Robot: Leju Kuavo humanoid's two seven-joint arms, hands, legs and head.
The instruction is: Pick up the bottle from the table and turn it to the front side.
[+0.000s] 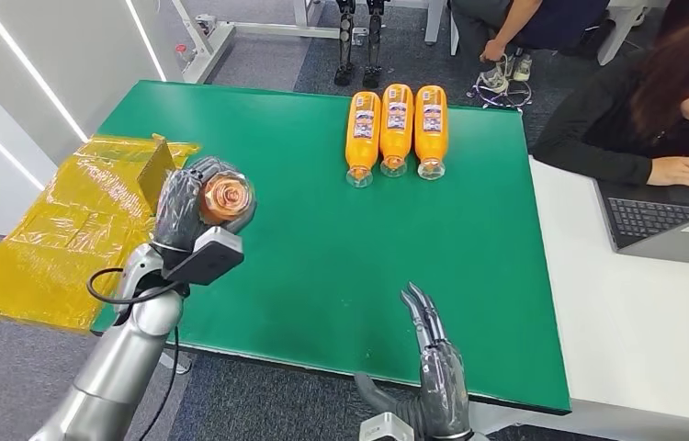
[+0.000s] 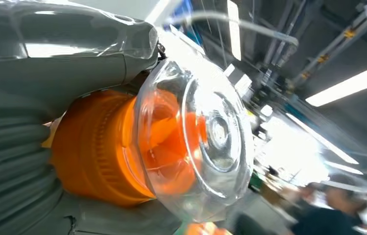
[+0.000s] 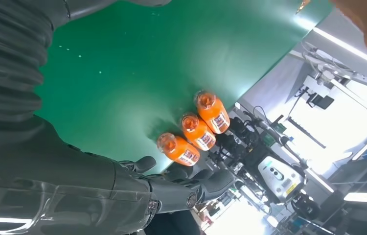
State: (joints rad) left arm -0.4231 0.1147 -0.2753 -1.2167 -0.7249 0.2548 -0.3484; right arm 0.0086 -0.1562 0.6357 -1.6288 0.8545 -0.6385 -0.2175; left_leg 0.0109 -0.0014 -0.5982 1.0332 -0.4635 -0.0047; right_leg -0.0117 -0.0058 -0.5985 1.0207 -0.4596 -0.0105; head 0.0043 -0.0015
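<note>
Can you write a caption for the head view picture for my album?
Left hand holds an orange bottle over the green table.

My arms [image 1: 116, 372] are silver tubes. A black cable [image 1: 129, 299] loops at my left wrist beside a dark grey camera box [image 1: 208, 257]. My hands, left [image 1: 183, 207] and right [image 1: 437, 367], are dark grey under glossy clear film, with ribbed grey covers [image 2: 10, 161].

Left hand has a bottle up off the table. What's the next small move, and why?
Probably roll the left hand at the wrist. It grips the orange bottle above the green table edge with its clear end facing the head camera, so no label shows yet. The right hand is open.
</note>
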